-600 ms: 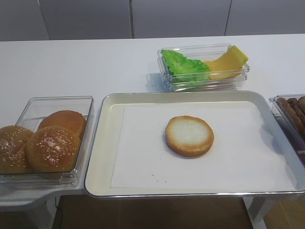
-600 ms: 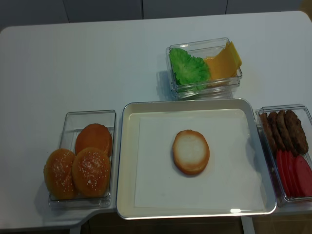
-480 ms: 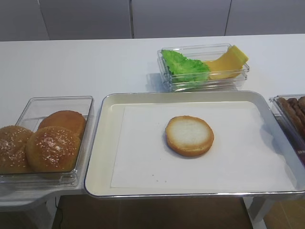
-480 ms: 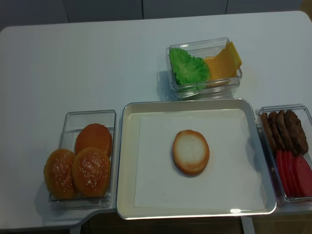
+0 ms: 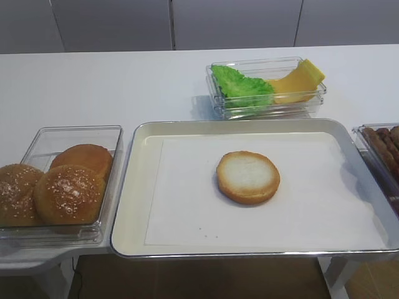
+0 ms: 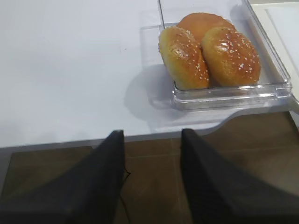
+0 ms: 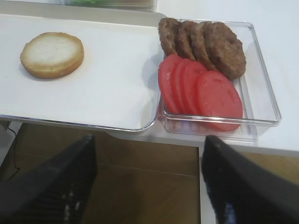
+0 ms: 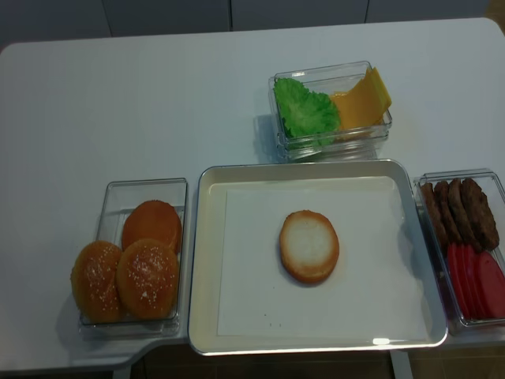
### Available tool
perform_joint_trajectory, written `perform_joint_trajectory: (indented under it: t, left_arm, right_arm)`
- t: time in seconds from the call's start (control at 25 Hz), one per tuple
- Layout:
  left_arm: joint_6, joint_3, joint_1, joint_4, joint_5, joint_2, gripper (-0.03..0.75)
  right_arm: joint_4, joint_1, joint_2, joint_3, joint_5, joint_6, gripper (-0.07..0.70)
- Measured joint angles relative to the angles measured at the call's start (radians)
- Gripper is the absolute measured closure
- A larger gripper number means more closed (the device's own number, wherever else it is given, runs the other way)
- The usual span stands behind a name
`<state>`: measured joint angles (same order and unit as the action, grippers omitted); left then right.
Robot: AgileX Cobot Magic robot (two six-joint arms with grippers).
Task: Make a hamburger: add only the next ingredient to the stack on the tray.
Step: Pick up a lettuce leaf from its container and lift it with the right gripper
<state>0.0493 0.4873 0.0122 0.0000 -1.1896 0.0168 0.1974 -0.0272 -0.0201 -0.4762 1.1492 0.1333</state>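
Green and ruffled, the lettuce leaf (image 8: pixel 306 110) lies in the left half of a clear container (image 8: pixel 331 146) near the back edge of the counter (image 8: pixel 142 110), just behind the tray (image 8: pixel 207 260). It is touching the yellow cheese slice (image 8: pixel 363 99) beside it. The leaf is roughly round, so it has no strong long axis; it slopes up against the container's left wall, ruffled face toward the cameras.

The bun bottom (image 8: pixel 308 245) sits cut face up near the middle of the tray's white paper, nothing on it yet.

In the wrist views, the right gripper (image 7: pixel 148 186) hangs off the counter's front edge with its fingers spread wide and empty; the left gripper (image 6: pixel 153 182) also hangs below the front edge, open and holding nothing.

Likely risks: a pinch close to the cheese could drag the slice out too; the thin leaf may slip from the fingers, or land off-centre on the bun and slide off.
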Motion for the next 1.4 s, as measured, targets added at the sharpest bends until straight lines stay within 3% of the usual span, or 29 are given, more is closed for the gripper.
perform_joint_trajectory:
  t: [0.76, 0.96, 1.08, 1.2, 1.4]
  left_arm:
    - [0.0, 0.0, 0.0, 0.0, 0.0, 0.0, 0.416]
    - [0.0, 0.0, 0.0, 0.0, 0.0, 0.0, 0.416]
    - [0.0, 0.0, 0.0, 0.0, 0.0, 0.0, 0.416]
    - [0.0, 0.0, 0.0, 0.0, 0.0, 0.0, 0.416]
    - [0.0, 0.0, 0.0, 0.0, 0.0, 0.0, 0.416]
  right_arm:
    - [0.0, 0.0, 0.0, 0.0, 0.0, 0.001, 0.101]
    - [0.013, 0.0, 0.0, 0.0, -0.003, -0.01, 0.144]
    - [0.079, 0.0, 0.0, -0.01, -0.073, -0.02, 0.174]
    - [0.175, 0.0, 0.023, -0.04, -0.216, -0.022, 0.182]
    - [0.267, 0.0, 0.24, -0.147, -0.367, -0.022, 0.185]
